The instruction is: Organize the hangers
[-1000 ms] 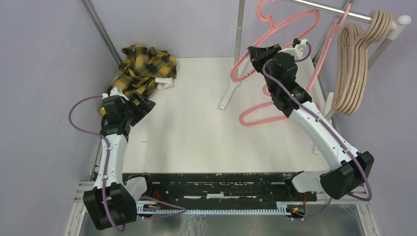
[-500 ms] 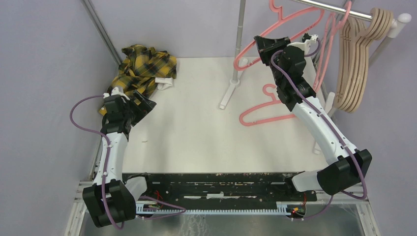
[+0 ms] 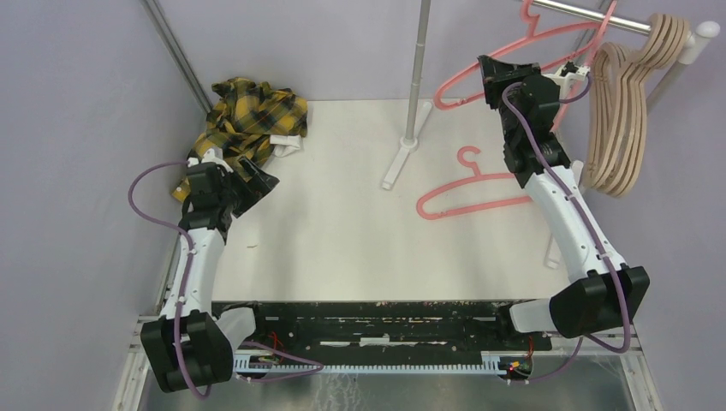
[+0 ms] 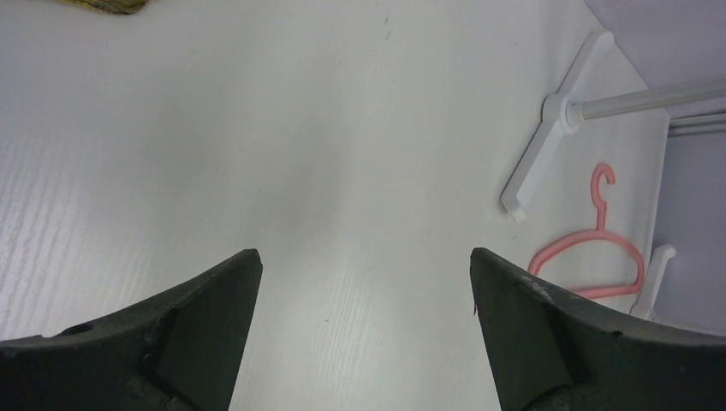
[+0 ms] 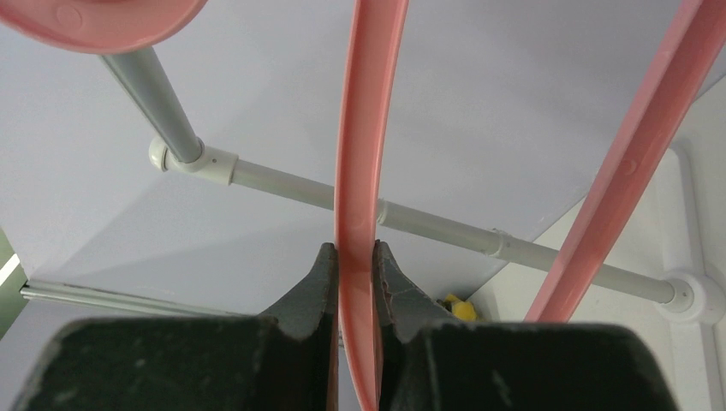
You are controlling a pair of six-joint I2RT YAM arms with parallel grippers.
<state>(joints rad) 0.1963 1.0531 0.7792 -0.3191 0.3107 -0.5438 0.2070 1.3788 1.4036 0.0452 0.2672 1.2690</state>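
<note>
My right gripper (image 3: 492, 73) is shut on a pink hanger (image 3: 552, 34) and holds it high, its hook just left of the metal rail (image 3: 582, 11). In the right wrist view the pads (image 5: 325, 274) pinch the hanger's bar (image 5: 360, 154) on both sides. A second pink hanger (image 3: 604, 24) hooks on the rail. Several beige hangers (image 3: 618, 120) hang at the rail's right end. A third pink hanger (image 3: 471, 193) lies flat on the table and also shows in the left wrist view (image 4: 601, 218). My left gripper (image 3: 261, 175) is open and empty, low over the table (image 4: 364, 257).
A yellow plaid shirt (image 3: 248, 120) is heaped at the table's back left, beside my left gripper. The rack's upright pole (image 3: 419, 60) and white foot (image 3: 398, 163) stand at the back centre. A metal frame bar (image 3: 175, 51) runs along the left wall.
My right gripper has carried the pink hanger up and to the right, bringing its hook close to the rail. The left arm has shifted only slightly.
</note>
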